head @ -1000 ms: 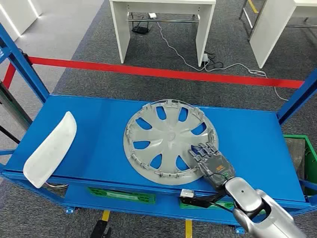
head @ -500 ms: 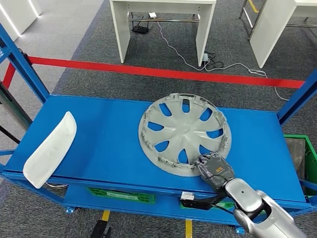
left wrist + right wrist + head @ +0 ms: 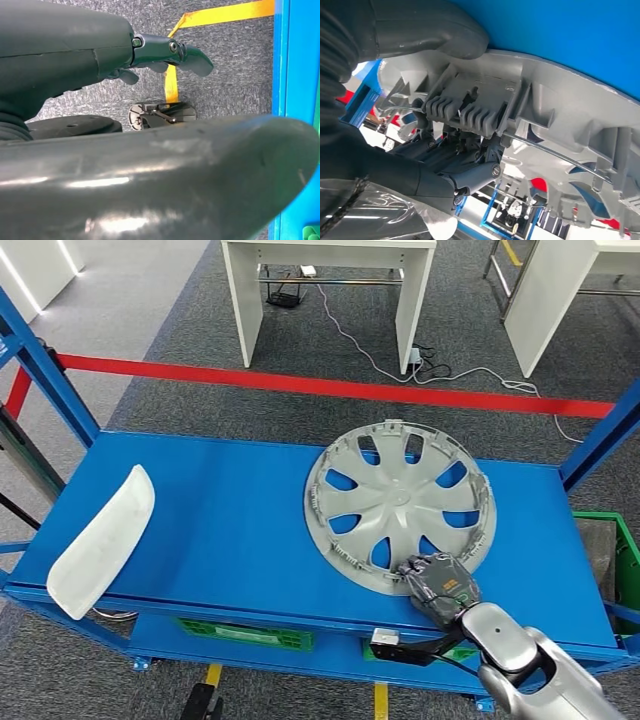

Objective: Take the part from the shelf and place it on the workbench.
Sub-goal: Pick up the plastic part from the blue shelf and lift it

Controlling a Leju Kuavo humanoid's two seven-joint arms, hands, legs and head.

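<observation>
So on the far left of the blue shelf (image 3: 219, 530), well away from the hubcap, there's a pale curved trim piece (image 3: 102, 540) hanging a bit over the front edge. Not the thing being worked, as far as I can tell.

The left hand (image 3: 124, 65) is down by the robot's side over grey carpet, holding nothing, with its fingers (image 3: 181, 50) stretched out loosely.

Moving right, the hubcap (image 3: 400, 500) sits on the right half of the shelf, and its near rim looks tipped up off the shelf. The right hand (image 3: 441, 590) is at that near rim, pinching it: in the right wrist view the thumb lies over the outer edge and the dark fingers (image 3: 444, 160) are hooked in behind, among the clips and the wire ring.

My read on handling: thin moulded plastic, so light, but wide and floppy-ish when held from one edge. It'll want to sag and swing. The painted face is probably slick, so the ribbed back side is the better bite. I'd avoid squeezing the little retaining clips, those look snappable. Rim between two spokes seems the sane place to hold.
</observation>
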